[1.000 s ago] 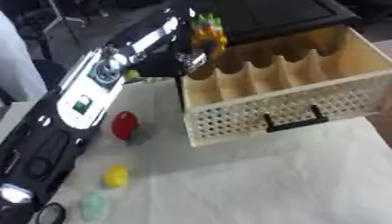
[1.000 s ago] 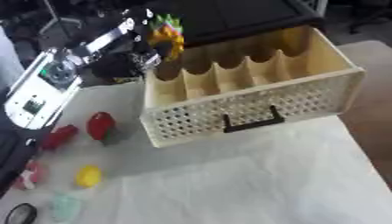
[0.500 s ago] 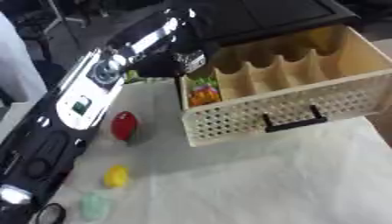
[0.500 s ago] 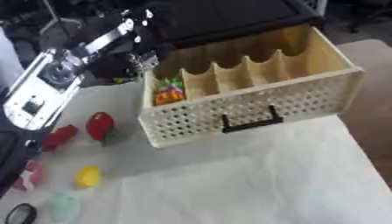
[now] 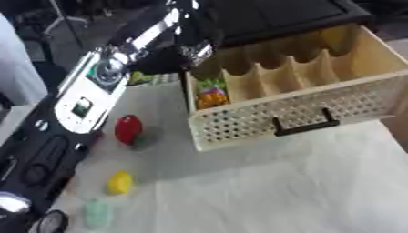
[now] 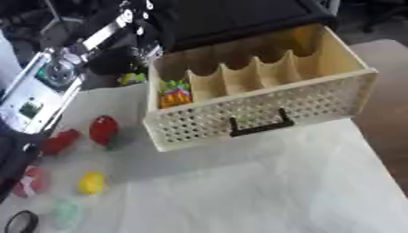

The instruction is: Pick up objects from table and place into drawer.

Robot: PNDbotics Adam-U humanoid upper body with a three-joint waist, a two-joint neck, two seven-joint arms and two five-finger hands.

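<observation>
The chief risk is judged to lie at the back left corner of the drawer (image 6: 263,98), where the left hand (image 5: 195,51) hangs just above the rim: if the arm is drawn back low, the wooden wall could be clipped and the drawer shoved across the white cloth (image 5: 271,182), and the upright dividers could be caught in the same way. Whether the fingers of that hand are spread or curled cannot be told, since they are blurred against the dark background; nothing is seen in them. The right hand is not shown in either view. A second risk is expected at the next pick: the pieces left on the cloth are small and rounded, so they could be rolled or knocked toward the table edge by a careless reach, but the red piece (image 6: 104,129) lies clear of the drawer's front corner, where room is left for fingers. The orange and green toy (image 5: 210,94) is seen lying inside the leftmost compartment of the drawer, against the perforated front wall; it looks like a small fruit or vegetable with a leafy green top. A yellow piece (image 5: 120,181) and a pale green piece (image 5: 96,213) are seen further forward on the cloth, well apart from the drawer.
</observation>
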